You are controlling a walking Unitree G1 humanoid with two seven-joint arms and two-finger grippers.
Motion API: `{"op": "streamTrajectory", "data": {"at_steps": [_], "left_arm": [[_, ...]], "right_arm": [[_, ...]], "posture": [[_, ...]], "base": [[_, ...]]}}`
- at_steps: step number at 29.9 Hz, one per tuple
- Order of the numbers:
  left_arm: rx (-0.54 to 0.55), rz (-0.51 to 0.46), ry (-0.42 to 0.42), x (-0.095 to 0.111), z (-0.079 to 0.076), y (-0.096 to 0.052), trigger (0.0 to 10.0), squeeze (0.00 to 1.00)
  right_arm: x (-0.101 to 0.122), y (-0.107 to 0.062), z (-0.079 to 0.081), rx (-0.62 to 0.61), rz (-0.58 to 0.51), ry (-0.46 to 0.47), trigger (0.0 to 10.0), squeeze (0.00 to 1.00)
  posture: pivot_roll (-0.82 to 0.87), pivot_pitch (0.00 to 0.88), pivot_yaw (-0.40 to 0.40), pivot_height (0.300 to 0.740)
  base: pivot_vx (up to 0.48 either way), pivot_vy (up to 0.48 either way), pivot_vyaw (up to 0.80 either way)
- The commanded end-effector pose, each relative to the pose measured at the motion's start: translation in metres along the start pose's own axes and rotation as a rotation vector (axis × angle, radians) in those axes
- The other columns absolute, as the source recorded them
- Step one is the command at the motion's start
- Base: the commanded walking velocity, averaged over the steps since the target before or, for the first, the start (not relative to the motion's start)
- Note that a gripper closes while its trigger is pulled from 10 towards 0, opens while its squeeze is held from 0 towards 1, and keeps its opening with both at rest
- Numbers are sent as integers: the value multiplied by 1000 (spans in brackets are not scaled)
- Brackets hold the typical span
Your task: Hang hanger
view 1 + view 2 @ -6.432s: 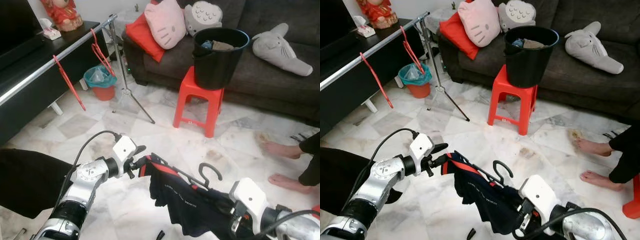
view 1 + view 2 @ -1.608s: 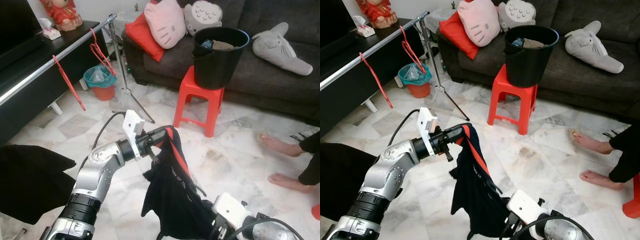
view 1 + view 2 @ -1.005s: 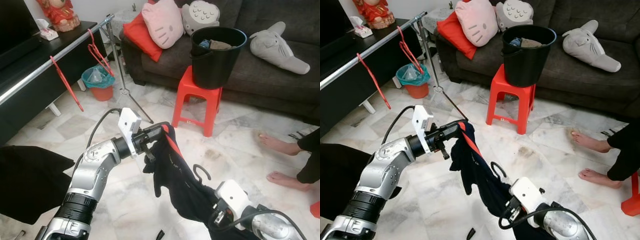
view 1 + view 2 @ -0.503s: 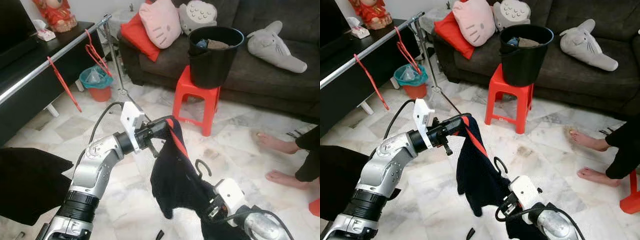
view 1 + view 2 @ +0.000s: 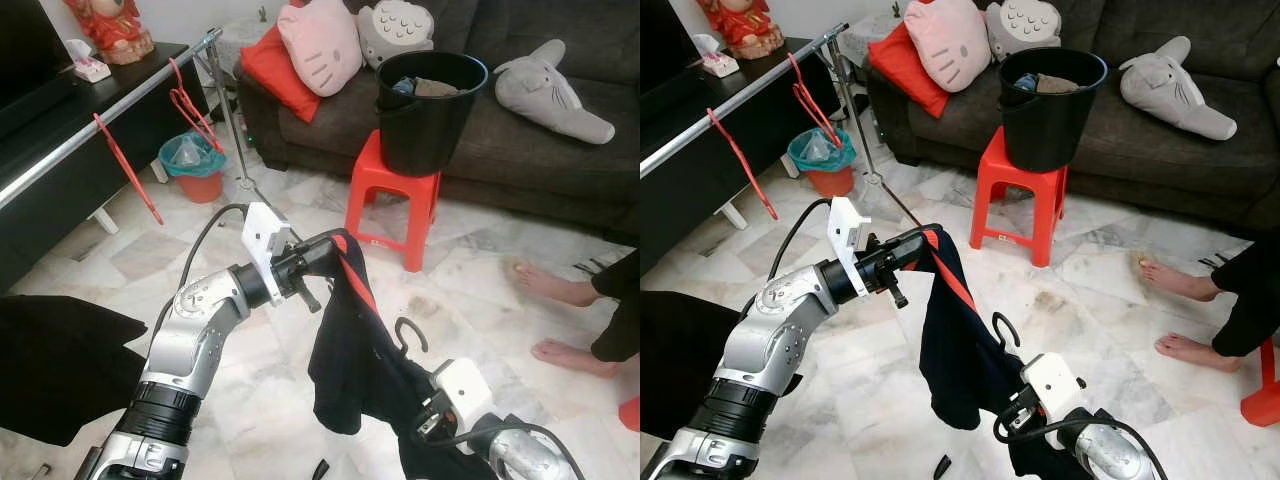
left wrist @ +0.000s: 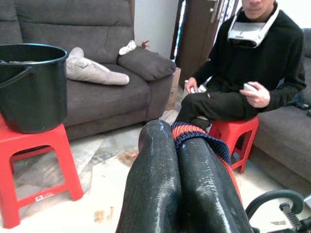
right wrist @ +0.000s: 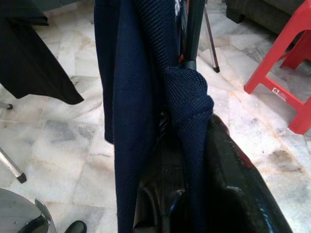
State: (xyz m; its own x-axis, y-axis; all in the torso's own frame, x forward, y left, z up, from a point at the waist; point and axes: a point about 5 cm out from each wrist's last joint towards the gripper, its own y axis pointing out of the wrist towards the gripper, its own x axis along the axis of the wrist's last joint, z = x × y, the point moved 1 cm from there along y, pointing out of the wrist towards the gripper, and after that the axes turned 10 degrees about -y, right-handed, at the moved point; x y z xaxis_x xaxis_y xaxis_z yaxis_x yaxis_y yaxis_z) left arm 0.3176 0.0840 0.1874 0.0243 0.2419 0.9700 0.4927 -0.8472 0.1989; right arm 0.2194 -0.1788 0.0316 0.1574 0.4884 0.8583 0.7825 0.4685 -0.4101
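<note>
A navy garment [image 5: 350, 350] with red collar trim hangs on a black hanger, whose hook [image 5: 410, 334] sticks out on its right side. My left gripper [image 5: 322, 252] is raised at mid-scene and is shut on the collar [image 6: 197, 134]. Low at the right, my right gripper [image 5: 432, 425] is shut on the garment's lower fabric [image 7: 187, 104], next to the black hanger stem [image 7: 194, 29]. The silver clothes rail [image 5: 110, 100] runs along the left and carries two red hangers [image 5: 125, 170] [image 5: 195, 105], well away from both grippers.
The rail's tripod stand [image 5: 245, 180] and a teal bin [image 5: 190, 160] are at the far left. A black bucket [image 5: 430, 95] sits on a red stool [image 5: 395, 195] before the sofa [image 5: 540, 140]. A person's bare feet [image 5: 560, 320] are at the right. A dark cloth [image 5: 55, 360] lies at the lower left.
Over the last seconds my left gripper has lifted the collar, so the garment now hangs aslant. In the last half second it swung slightly right.
</note>
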Motion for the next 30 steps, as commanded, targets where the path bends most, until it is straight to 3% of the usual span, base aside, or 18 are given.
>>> {"op": "streamTrajectory", "data": {"at_steps": [1, 3, 4, 6, 7, 8, 25, 30], "left_arm": [[11, -38, 45, 12, 4, -2, 10000, 0], [13, -40, 46, 12, 4, -2, 10000, 0], [16, -41, 47, 12, 4, -2, 10000, 0], [18, -40, 50, 12, 4, -2, 10000, 0], [19, -40, 51, 12, 4, -2, 10000, 0], [19, -39, 52, 12, 4, -2, 10000, 0], [32, -32, 68, 11, 6, -2, 10000, 0], [40, 13, 72, -1, 8, -6, 10000, 0]], "right_arm": [[-5, -2, 1, 6, 21, 19, 10000, 0], [-4, -2, 0, 8, 16, 20, 10000, 0], [-3, -2, -1, 8, 10, 22, 10000, 204], [-2, -2, -1, 10, 7, 19, 10000, 263], [-2, -2, -1, 9, 9, 15, 10000, 243], [-3, -2, -1, 11, 11, 9, 10000, 12], [4, -1, -3, 8, -12, 1, 10000, 0], [14, 1, -7, -16, -54, 4, 10000, 0]], "posture": [[-67, 79, 87, 740], [-66, 79, 86, 740], [-67, 79, 86, 740], [-67, 79, 86, 740], [-68, 79, 86, 740], [-68, 79, 86, 740], [-65, 79, 87, 740], [-66, 79, 89, 740]], "base": [[0, 0, 0], [0, 0, 0], [0, 0, 0], [0, 0, 0], [0, 0, 0], [0, 0, 0], [0, 0, 0], [0, 0, 0]]}}
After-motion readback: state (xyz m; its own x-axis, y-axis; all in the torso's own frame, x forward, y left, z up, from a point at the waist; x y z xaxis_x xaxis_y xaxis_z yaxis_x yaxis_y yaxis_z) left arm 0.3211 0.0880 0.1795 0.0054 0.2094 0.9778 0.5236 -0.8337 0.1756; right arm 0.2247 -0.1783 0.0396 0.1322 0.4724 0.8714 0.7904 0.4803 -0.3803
